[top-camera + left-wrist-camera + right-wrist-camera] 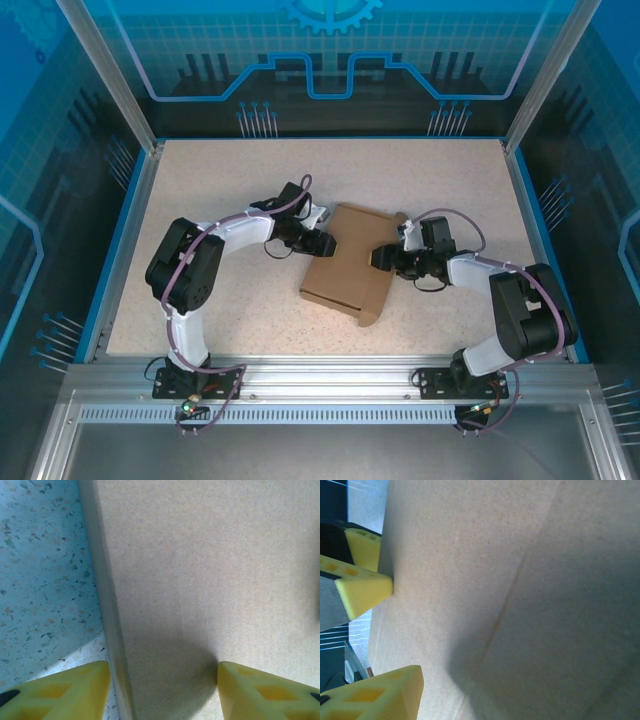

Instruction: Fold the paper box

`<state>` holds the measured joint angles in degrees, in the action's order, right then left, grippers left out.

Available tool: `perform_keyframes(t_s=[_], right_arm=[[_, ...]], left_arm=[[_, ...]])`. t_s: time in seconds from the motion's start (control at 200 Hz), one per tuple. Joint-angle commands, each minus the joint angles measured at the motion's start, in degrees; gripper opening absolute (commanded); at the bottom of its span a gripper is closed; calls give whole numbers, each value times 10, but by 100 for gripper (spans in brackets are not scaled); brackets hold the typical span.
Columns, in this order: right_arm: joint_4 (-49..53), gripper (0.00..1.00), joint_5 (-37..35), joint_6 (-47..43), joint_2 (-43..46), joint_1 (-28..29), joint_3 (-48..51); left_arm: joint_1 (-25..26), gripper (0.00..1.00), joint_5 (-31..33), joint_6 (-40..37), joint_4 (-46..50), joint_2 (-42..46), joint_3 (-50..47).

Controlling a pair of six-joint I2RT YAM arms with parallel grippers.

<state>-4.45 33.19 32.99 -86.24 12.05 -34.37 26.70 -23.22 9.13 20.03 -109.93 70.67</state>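
Observation:
The paper box (350, 262) lies with its lid down but its right-hand flap still sticking out, a flat brown slab in the middle of the table, turned a little askew. My left gripper (322, 243) is at its upper left edge. In the left wrist view the jaws (162, 690) stand open astride that edge: one yellow finger (65, 692) is over the table, the other (265, 692) over the box's top (210, 570). My right gripper (384, 258) is at the box's right edge. Cardboard (485, 555) lies close in front of the right wrist camera, and one own finger (380, 692) sits far to the side; the other is hidden.
The speckled table (220, 180) has free room behind and beside the box. Blue walls ring it, with a metal rail (330, 375) along the near edge. The left gripper's yellow fingertip (365, 587) touches the box's far side in the right wrist view.

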Motion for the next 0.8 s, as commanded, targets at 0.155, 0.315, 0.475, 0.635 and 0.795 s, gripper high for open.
perform_keyframes(t_s=[0.155,0.315,0.475,0.635,0.795], right_arm=[[-78,57,60,30,20,14,9],[-81,53,61,37,52,17,11],[-64,51,50,38,97,19,11],[-31,50,33,34,141,24,8],[4,49,10,27,169,31,-2]], left_arm=[[10,57,1,4,29,-26,-7],[14,57,-27,10,18,-25,-7],[20,57,-51,16,4,-27,-6],[27,57,-77,27,-13,-33,-1],[36,58,-94,32,-20,-44,12]])
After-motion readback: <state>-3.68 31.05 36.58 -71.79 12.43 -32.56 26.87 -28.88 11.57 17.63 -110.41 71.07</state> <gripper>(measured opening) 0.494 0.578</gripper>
